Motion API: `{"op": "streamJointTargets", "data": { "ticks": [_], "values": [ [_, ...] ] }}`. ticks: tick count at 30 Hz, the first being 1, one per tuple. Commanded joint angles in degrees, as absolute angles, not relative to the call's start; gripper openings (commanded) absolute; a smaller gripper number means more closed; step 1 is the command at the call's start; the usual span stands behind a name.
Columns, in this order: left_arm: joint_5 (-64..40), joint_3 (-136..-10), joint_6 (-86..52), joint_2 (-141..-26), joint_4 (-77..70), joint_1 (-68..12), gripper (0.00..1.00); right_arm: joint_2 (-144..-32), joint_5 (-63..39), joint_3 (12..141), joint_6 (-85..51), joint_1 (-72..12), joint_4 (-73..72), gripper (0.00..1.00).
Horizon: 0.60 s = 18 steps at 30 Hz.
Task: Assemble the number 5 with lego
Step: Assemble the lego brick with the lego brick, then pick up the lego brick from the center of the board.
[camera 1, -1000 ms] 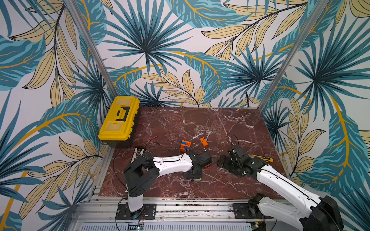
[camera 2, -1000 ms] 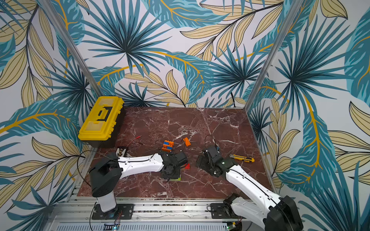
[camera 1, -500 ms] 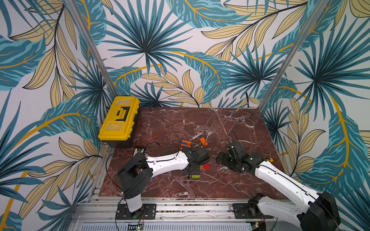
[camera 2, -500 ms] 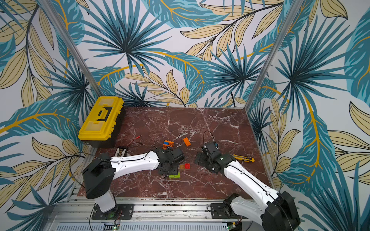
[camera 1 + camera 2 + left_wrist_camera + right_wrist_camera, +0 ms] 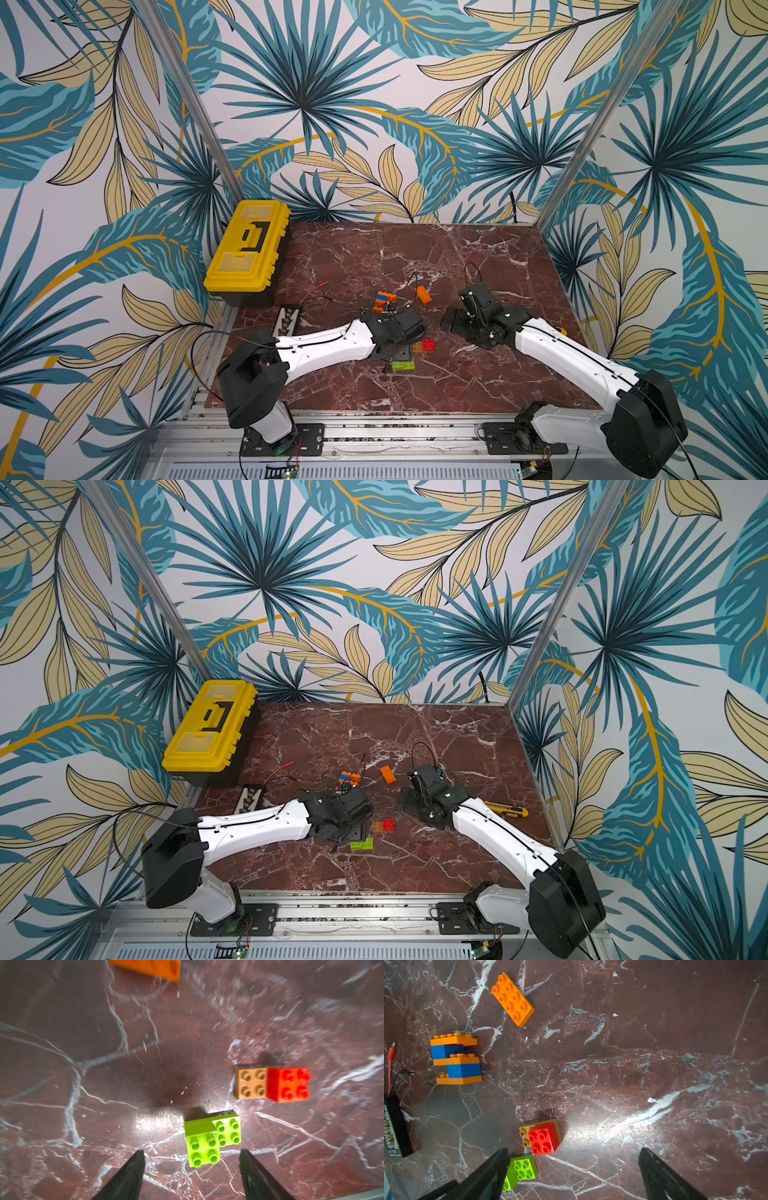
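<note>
Between the fingers of the left gripper (image 5: 191, 1150), which are spread and clamp nothing, a lime green pair (image 5: 212, 1138) of stepped bricks is seen lying free on the marble table (image 5: 415, 257), touched by neither finger. With twelve o'clock taken at the table's far edge in both top views, a red-and-tan pair (image 5: 272, 1084) is found just beside it at about one o'clock, an orange-and-blue stack (image 5: 455, 1059) farther off at about eleven, and a loose orange plate (image 5: 512, 999) at about twelve. The stack, three orange plates spaced by two offset blue bricks, is judged to read as the 5 already, or nearly so; whether the loose pieces are meant to be added cannot be told. The left arm (image 5: 324, 349) is stretched low from seven o'clock, its wrist turned down over the lime pair. The right arm (image 5: 561, 353) is extended from five o'clock, the right gripper (image 5: 573, 1150) held low near the centre, opened wide and empty.
</note>
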<state>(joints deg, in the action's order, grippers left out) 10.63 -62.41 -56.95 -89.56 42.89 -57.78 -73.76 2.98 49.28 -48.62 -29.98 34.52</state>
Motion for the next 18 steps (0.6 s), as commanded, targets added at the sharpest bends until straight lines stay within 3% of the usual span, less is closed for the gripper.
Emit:
{"op": "streamJointTargets", "data": {
  "ticks": [1,7,10,15,18],
  "values": [
    [16.2,-59.1,-55.6,-85.0,39.8,-57.2,0.80,-76.4,3.5,51.2,-48.9,-29.9,33.9,0.99],
    [20.6,-54.0,-53.7,-76.9,36.0,-54.7,0.88,-81.9,14.8,59.1,-49.7,-32.4,41.8,0.99],
    [22.6,-52.7,-52.5,-73.5,35.8,-52.6,0.97,-82.2,20.2,59.7,-50.9,-33.2,41.6,0.99],
    [20.5,-49.9,-50.3,-69.4,32.6,-46.8,1.00,-78.3,16.5,49.7,-51.5,-32.4,25.8,0.99],
    [19.2,-48.9,-50.1,-68.4,30.9,-43.7,1.00,-80.0,14.5,50.3,-49.3,-32.3,24.4,0.99]
  ]
}}
